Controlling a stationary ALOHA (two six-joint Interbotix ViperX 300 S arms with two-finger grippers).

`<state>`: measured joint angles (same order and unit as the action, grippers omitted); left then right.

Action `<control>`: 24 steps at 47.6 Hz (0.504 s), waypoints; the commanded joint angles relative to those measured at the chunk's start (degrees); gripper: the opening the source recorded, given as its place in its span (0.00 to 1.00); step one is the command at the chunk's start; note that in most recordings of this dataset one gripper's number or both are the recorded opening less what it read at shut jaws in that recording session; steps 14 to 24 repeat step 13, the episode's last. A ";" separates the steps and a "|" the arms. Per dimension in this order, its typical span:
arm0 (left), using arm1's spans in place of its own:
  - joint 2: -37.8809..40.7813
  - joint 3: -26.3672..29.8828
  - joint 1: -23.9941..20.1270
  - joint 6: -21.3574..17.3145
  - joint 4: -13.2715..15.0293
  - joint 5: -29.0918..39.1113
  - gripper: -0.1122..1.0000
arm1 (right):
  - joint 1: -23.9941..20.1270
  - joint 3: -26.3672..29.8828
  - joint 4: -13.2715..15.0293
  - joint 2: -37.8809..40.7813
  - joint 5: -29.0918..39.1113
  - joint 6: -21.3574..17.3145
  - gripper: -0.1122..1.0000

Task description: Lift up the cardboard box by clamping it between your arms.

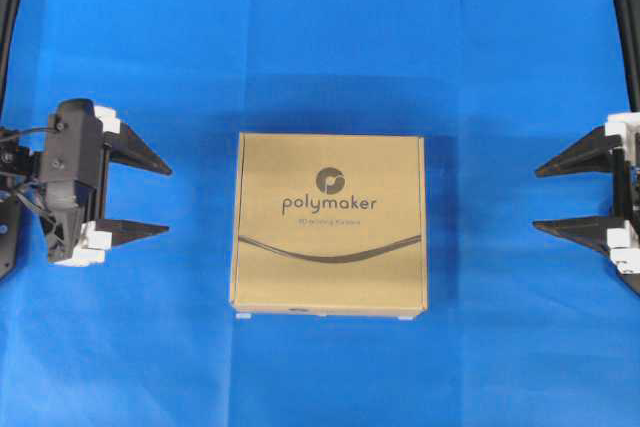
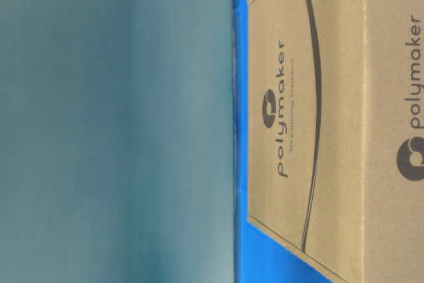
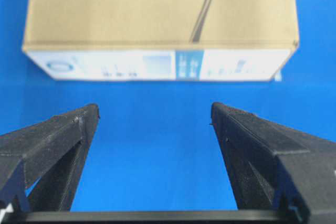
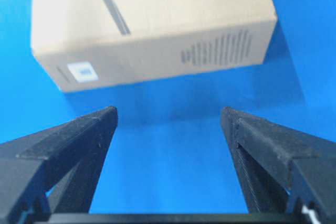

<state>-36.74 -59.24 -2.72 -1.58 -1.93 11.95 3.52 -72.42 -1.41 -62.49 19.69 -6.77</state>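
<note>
The blue table [image 1: 320, 367] carried the cardboard box [image 1: 330, 222] flat at its middle, between my arms. My left gripper [image 1: 160, 197] and right gripper [image 1: 545, 197] faced its opposite sides, well apart from it, fingers spread wide and empty, presumably lined up to clamp it.

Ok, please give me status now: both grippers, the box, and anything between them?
Left gripper open, right gripper open, both clear of box. Cardboard box flat on blue cloth, centred between them. Nothing in the way.
</note>
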 commanded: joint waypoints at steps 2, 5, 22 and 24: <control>-1.05 0.26 0.00 0.18 -0.09 -0.88 0.86 | 0.09 0.62 -0.26 -0.70 0.44 -1.93 0.99; -1.76 -0.26 0.26 0.18 -0.18 -0.88 0.86 | 0.09 0.35 -0.26 -1.32 1.05 -2.99 0.99; -3.96 -1.41 0.97 0.09 -0.18 -0.97 0.86 | 0.09 -0.97 -0.35 -3.43 2.72 -6.33 0.99; -3.96 -1.41 0.97 0.09 -0.18 -0.97 0.86 | 0.09 -0.97 -0.35 -3.43 2.72 -6.33 0.99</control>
